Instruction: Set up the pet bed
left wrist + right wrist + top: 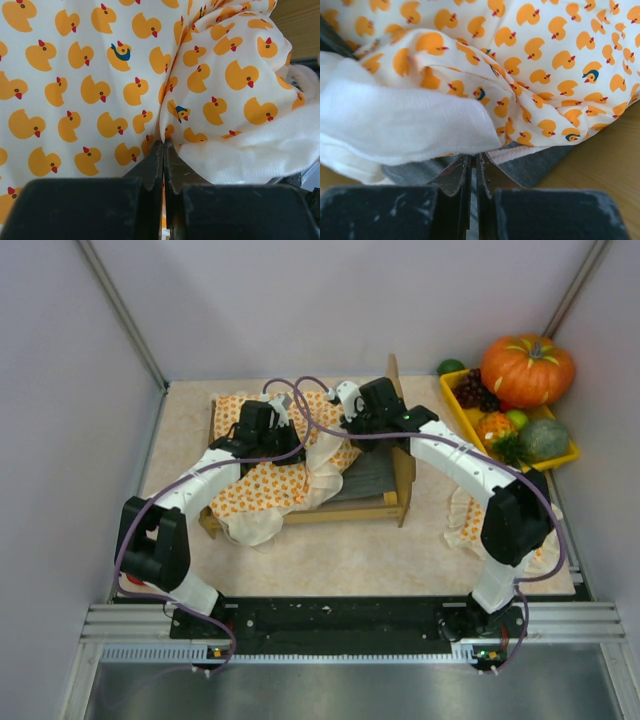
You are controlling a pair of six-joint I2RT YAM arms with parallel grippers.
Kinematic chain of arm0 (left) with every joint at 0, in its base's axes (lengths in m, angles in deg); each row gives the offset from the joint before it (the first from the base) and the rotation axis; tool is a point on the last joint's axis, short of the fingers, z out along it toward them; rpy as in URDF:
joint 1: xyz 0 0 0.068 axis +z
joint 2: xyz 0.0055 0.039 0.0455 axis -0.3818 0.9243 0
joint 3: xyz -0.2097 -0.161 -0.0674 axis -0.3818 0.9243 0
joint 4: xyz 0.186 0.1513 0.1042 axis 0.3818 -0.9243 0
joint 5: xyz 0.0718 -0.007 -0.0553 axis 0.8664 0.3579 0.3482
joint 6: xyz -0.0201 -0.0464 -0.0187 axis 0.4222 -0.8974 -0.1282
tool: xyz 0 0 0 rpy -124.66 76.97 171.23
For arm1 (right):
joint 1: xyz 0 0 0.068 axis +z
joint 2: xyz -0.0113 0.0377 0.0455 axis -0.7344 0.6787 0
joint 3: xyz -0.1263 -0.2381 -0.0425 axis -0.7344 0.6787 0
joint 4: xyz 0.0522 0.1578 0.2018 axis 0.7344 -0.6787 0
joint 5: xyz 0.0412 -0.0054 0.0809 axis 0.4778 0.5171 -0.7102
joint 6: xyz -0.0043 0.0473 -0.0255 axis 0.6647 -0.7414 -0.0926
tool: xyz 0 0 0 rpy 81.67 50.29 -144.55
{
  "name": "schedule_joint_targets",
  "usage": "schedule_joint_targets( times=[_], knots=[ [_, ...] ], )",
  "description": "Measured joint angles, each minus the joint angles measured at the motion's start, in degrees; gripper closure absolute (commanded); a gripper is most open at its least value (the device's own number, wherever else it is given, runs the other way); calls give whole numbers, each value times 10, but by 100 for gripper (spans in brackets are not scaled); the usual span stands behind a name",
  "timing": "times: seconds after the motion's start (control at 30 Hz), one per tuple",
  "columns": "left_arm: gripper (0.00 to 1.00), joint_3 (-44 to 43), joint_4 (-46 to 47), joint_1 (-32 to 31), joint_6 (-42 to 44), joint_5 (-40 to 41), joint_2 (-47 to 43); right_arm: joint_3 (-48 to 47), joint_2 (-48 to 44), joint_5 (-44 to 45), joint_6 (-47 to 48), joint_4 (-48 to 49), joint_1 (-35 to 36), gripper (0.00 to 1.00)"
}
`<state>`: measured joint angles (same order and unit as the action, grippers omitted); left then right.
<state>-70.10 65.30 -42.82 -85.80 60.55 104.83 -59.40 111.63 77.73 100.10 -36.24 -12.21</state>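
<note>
Pet bed (404, 475): centre of counter (350, 560), headboard to the right. Duck-print bedspread (265, 485): bunched over its left part. Left pincer (163, 147): closed, pinching a bedspread fold. Right pincer (472, 159): closed at the white ruffle edge; grip unclear.

Stretched from the near edge of the table (350, 555) toward its far middle with the left arm (195, 490), left gripper (163, 146) pinched tight. Arched in from the near right corner with the right arm (470, 465) — right gripper (472, 159) likewise closed, tips together.
</note>
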Motion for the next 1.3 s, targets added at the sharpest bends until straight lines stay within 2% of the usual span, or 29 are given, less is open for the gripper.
schedule_joint_targets(
  times=[0.4, 0.7, 0.87, 0.93, 0.97, 1.03, 1.07, 1.2, 1.3],
  knots=[
    [100, 0, 2, 1, 0, 0, 5, 0, -65, -112, -153, -63, 0, 100],
    [100, 0, 3, 5, 0, -1, 5, 2, -68, -280, -272, -98, -1, 100],
    [99, 0, 3, 5, 0, -7, 5, 33, -78, -358, -311, -100, -1, 100],
    [88, 0, 4, 5, 0, -14, 5, 48, -79, -369, -323, -101, -1, 100],
    [71, 0, 4, 5, 0, -16, 5, 53, -79, -371, -327, -101, -1, 100],
    [59, 0, 4, 5, -4, -23, 5, 64, -79, -371, -336, -105, -1, 100],
    [48, 0, 4, 5, -4, -26, 5, 67, -79, -367, -341, -106, -1, 100],
    [31, 7, 2, 6, -9, -28, -13, 74, -79, -340, -353, -107, -1, 100],
    [25, 22, -5, 6, -13, -17, -64, 74, -80, -322, -356, -105, -1, 100]
  ],
)
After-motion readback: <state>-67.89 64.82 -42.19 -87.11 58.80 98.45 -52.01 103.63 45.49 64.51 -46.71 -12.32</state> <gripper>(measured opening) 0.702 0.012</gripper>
